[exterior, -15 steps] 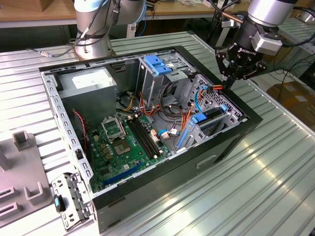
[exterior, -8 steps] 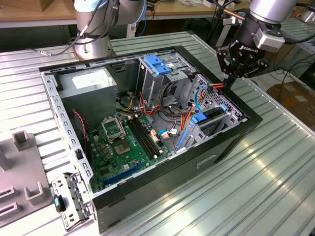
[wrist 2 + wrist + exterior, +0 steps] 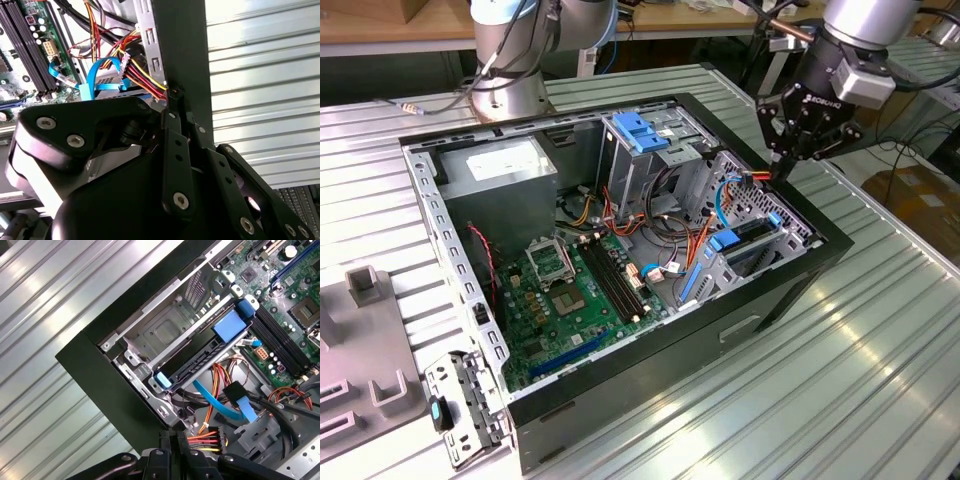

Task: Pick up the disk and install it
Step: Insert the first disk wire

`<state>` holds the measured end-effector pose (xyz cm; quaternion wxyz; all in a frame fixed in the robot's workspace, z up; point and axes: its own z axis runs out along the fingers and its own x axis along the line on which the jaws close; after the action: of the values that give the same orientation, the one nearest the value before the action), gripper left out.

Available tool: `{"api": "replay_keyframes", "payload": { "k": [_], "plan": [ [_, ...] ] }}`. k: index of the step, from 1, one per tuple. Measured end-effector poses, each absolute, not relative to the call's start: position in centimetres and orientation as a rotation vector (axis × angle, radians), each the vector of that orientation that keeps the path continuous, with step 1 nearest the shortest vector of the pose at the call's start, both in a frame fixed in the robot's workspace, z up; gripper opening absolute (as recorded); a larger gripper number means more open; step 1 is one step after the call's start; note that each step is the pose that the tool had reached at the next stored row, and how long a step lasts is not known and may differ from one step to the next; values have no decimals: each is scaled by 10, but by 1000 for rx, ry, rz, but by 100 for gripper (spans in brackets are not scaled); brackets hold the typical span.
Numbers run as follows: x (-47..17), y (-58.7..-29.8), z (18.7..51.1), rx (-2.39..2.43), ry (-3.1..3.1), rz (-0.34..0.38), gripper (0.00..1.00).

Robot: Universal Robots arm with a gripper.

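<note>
Hand (image 3: 782, 165) sits low over the open case (image 3: 620, 400) at its edge on the exterior view's right, fingers drawn tightly together on a bundle of red, yellow and orange wires (image 3: 207, 440). The disk (image 3: 207, 352) lies seated in the drive cage (image 3: 165, 330) inside the case, its blue rail tabs (image 3: 230, 325) showing in the first wrist view. Case rests on a ribbed metal bench (image 3: 880, 350).
</note>
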<state>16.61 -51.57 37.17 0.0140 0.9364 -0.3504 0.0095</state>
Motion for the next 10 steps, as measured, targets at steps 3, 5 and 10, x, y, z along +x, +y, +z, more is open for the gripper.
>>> {"api": "replay_keyframes", "payload": {
  "k": [3,5,10],
  "plan": [
    [158,-517,371,2916,-1091,29,17],
    [156,-517,371,2916,-1091,29,17],
    [152,-517,371,2898,-1138,29,17]
  ]
}}
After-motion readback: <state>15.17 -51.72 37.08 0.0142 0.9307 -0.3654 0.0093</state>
